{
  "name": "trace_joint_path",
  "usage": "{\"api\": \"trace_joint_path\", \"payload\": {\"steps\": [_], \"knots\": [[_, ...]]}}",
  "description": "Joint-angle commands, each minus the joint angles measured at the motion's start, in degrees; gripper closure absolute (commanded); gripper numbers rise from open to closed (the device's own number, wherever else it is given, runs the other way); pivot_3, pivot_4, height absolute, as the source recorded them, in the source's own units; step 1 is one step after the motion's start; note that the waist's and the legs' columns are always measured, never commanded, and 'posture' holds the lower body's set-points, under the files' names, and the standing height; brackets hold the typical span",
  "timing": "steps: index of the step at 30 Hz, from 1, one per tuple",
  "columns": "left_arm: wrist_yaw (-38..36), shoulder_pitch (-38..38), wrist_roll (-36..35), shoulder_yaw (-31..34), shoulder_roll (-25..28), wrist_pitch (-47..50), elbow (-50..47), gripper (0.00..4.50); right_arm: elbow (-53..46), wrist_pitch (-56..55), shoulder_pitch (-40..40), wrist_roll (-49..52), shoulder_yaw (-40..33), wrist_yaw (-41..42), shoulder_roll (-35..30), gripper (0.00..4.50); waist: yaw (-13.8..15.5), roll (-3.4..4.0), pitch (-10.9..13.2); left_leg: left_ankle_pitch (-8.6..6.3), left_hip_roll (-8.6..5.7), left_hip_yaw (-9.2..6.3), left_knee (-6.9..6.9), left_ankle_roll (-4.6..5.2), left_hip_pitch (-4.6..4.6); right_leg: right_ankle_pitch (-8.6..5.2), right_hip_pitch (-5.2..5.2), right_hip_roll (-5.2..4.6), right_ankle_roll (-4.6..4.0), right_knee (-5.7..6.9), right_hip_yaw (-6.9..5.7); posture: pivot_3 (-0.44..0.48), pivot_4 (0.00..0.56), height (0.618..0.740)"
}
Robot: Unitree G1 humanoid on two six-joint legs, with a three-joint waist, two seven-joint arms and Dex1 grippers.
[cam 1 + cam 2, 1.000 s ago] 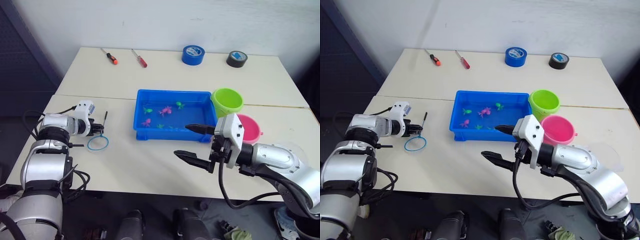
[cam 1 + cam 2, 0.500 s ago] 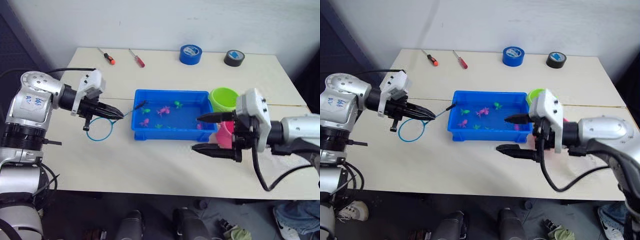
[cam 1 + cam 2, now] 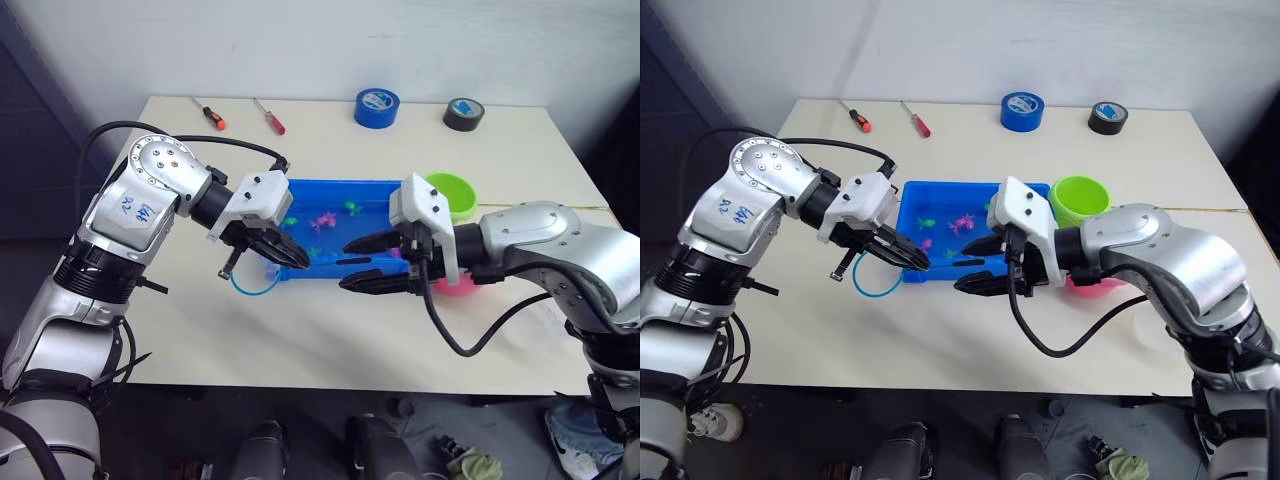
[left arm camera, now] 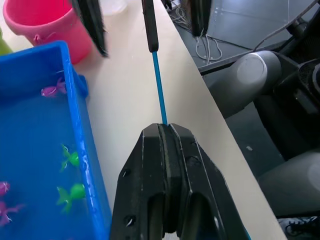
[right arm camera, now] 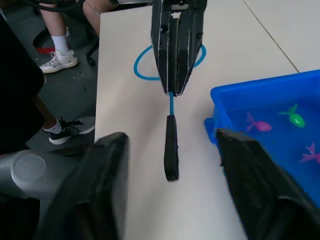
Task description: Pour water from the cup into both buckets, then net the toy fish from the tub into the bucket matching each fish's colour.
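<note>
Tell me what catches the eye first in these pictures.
The two hands meet in front of the blue tub: the left hand is shut on the net, holding its handle out toward the open right hand, whose fingers flank the handle's black tip without touching it. Pink and green toy fish float in the tub, with the green bucket and pink bucket beside it on the robot's right.

A cream worktop (image 3: 330, 340), with a thin seam across it, stands against a plain white wall (image 3: 330, 45) at 12 o'clock. At 9 o'clock hangs a dark panel (image 3: 45, 110). The floor (image 3: 200, 440) below is dark.
</note>
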Motion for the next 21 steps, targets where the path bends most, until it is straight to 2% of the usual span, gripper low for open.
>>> {"api": "trace_joint_path", "payload": {"steps": [1,9,11,12,15,16,19,21], "knots": [[-6.40,-0.57,-0.46,0.01,0.27,-0.83,-1.23,4.50,-1.11,-2.09,-0.85,-1.68,-0.46,1.47,0.72,2.00,-0.02,0.00,0.00,0.00,0.01,0.00,0.00,0.00,0.01,0.00,0.00,0.00,0.00,0.00,0.00,0.000,0.150,0.740],[-6.39,-0.84,-0.17,0.17,-0.83,-0.58,1.12,4.50,-1.77,-4.85,-0.24,-5.18,-0.44,3.37,1.18,2.00,0.05,0.00,0.00,0.01,0.01,-0.02,0.02,0.00,0.01,0.00,0.01,0.00,0.00,0.00,-0.01,0.000,0.150,0.740],[-6.24,-0.86,0.06,0.23,-1.03,-0.64,1.34,4.50,-1.76,-5.27,-0.04,-5.75,-0.55,3.61,1.38,2.63,0.02,0.00,0.00,0.01,0.01,-0.02,0.02,0.00,0.02,0.00,0.00,0.01,0.00,0.00,-0.02,0.000,0.150,0.740],[-6.24,-0.87,0.10,0.24,-1.08,-0.71,1.39,4.50,-1.76,-5.54,-0.06,-6.07,-0.48,3.84,1.42,2.79,0.02,0.00,0.00,0.01,0.01,-0.02,0.02,0.00,0.02,0.00,0.00,0.01,0.00,0.00,-0.02,0.000,0.150,0.740],[-5.77,-1.31,-0.97,0.59,-1.52,2.05,1.11,4.50,-1.79,-6.13,0.03,-6.94,-0.41,4.22,1.68,4.20,0.04,0.00,0.00,0.01,0.01,-0.02,0.02,0.00,0.02,0.00,0.00,0.00,0.00,0.00,-0.01,0.000,0.150,0.740],[-5.64,-1.39,-1.28,0.76,-1.66,2.89,1.03,4.50,-1.81,-6.31,0.07,-7.29,-0.39,4.39,1.71,4.43,0.05,0.00,0.00,0.01,0.01,-0.02,0.02,0.00,0.01,0.00,0.00,0.00,0.00,0.00,-0.02,0.000,0.150,0.740],[-5.12,-1.27,-3.36,2.17,-2.21,6.21,0.70,4.50,-2.07,-6.46,0.24,-7.79,-0.84,4.67,1.77,4.43,0.05,0.00,0.00,0.01,0.01,-0.03,0.02,0.00,0.01,0.00,0.01,0.00,0.00,0.01,-0.02,0.000,0.150,0.740],[-3.91,-1.91,-5.35,4.05,-2.97,9.73,1.09,3.80,-2.64,-6.42,0.61,-7.66,-1.66,4.90,1.31,4.50,0.07,0.00,0.00,0.01,0.01,-0.03,0.02,0.00,0.01,0.00,0.01,0.00,0.00,0.02,-0.02,0.000,0.150,0.740]]}}
